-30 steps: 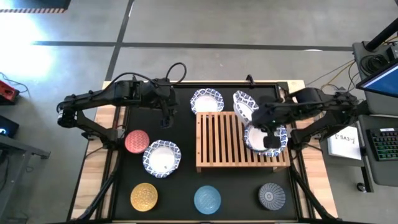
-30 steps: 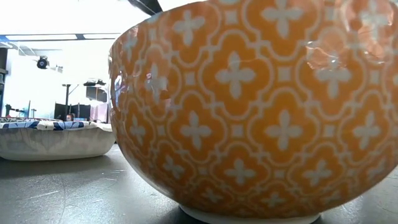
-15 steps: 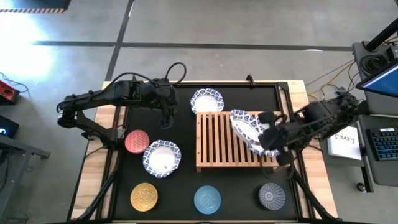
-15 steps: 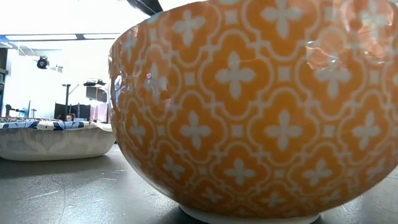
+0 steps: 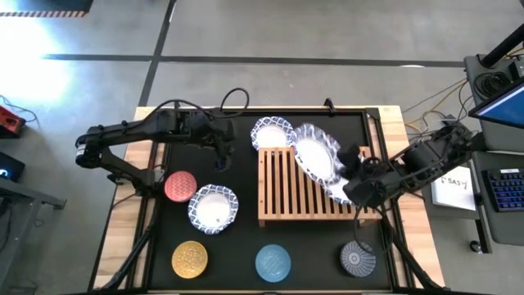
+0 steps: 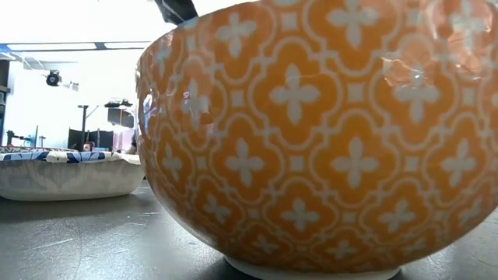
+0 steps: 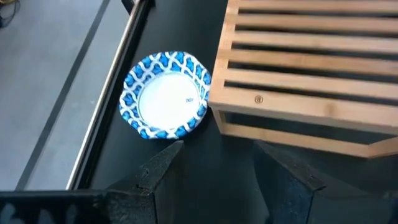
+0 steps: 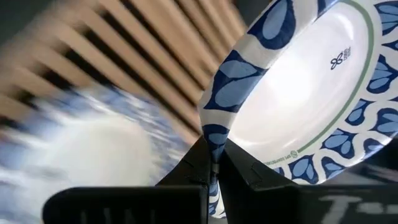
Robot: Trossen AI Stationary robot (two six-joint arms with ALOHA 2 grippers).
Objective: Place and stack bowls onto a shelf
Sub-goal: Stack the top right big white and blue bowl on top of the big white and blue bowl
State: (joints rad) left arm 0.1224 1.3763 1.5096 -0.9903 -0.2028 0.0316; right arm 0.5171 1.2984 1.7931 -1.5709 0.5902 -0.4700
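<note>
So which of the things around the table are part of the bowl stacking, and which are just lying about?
Part of the job:
- wooden shelf
- held white bowl, pinched in right gripper
- white bowl on shelf
- white bowls on table
- small bowls: red, yellow, light blue, grey
- left gripper, open

Lying about:
- keyboard
- paper note

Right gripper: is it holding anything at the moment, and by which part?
Yes. The right gripper is pinched shut on the blue-patterned rim of a wide white bowl, tilted above the light-wood slatted shelf. The left gripper holds nothing.
</note>
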